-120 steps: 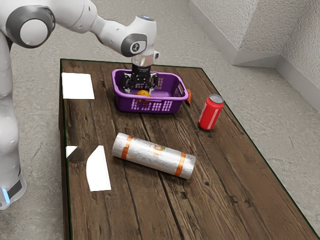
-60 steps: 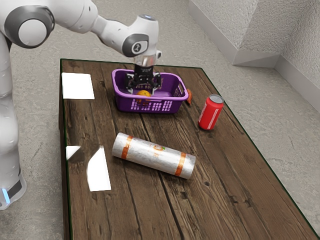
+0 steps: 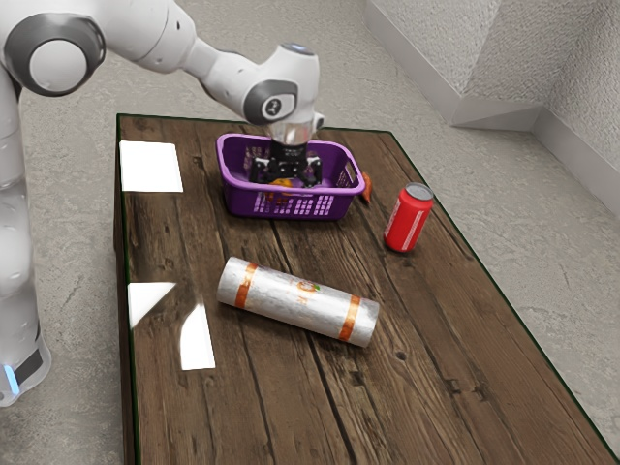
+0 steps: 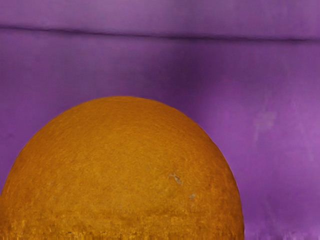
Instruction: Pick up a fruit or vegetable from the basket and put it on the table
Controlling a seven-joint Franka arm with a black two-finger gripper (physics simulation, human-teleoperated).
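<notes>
Lower now, and shifted toward the exterior view's right: pincer (image 3: 288, 181), fingers apart, down inside the purple basket (image 3: 236, 198). Orange (image 4: 125, 170) just under the hand, in the basket's near part. Best to centre over it, descend straight, squeeze evenly, then lift clear before travelling sideways.
</notes>
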